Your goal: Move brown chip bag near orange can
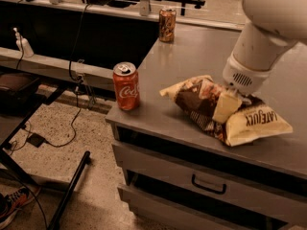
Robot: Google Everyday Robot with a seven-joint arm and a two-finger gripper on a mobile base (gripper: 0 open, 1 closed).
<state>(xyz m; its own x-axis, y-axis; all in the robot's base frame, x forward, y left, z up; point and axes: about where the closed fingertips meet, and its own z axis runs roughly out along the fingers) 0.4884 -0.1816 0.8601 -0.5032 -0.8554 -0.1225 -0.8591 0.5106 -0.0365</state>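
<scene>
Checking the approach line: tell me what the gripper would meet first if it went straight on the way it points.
The gripper points down at the middle of the brown chip bag, so the bag comes first, then the table under it. It seems to be at the bag's surface, though depth is unclear.
</scene>
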